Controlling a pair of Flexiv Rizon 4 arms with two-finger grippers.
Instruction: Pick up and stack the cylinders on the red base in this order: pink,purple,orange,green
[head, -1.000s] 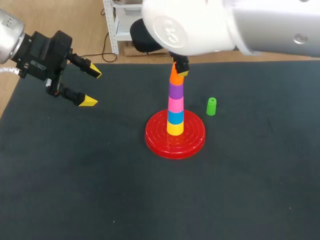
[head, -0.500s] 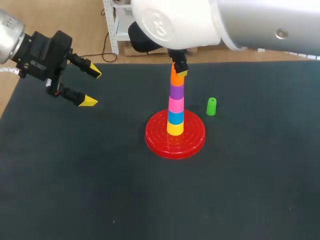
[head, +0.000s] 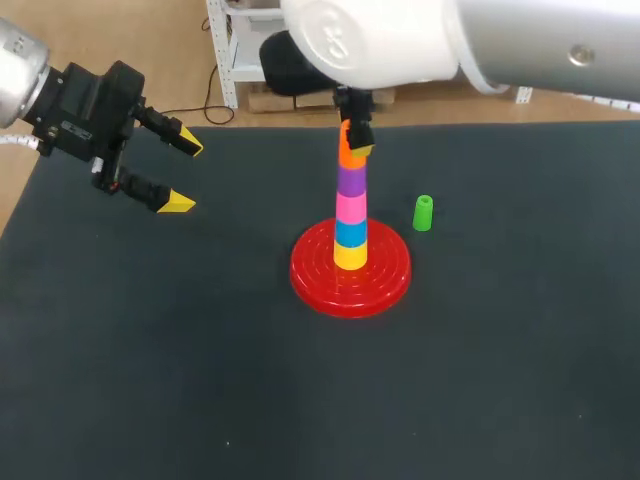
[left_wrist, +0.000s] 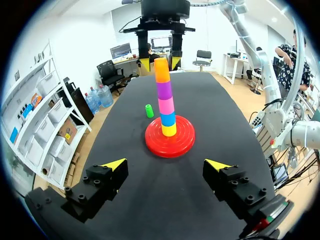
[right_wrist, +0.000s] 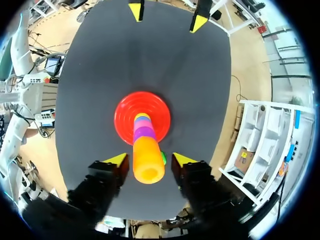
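Note:
A red base (head: 350, 275) holds a tower of yellow, blue, pink (head: 350, 208), purple (head: 351, 179) and orange (head: 347, 155) cylinders. My right gripper (head: 352, 140) hangs over the tower's top, its fingers on either side of the orange cylinder (right_wrist: 148, 159). A small gap shows on each side, so the right gripper (right_wrist: 149, 160) is open. The green cylinder (head: 423, 212) stands upright on the mat to the right of the base. My left gripper (head: 182, 172) is open and empty at the far left, well away from the tower (left_wrist: 165, 100).
The dark mat (head: 200, 350) covers the table. Its back edge runs just behind the tower. My right arm's large white body (head: 400, 45) hangs above the table's back middle.
My right gripper's fingers have spread apart off the orange cylinder, which stays on top of the tower. The right arm shifted slightly. The left arm has not moved.

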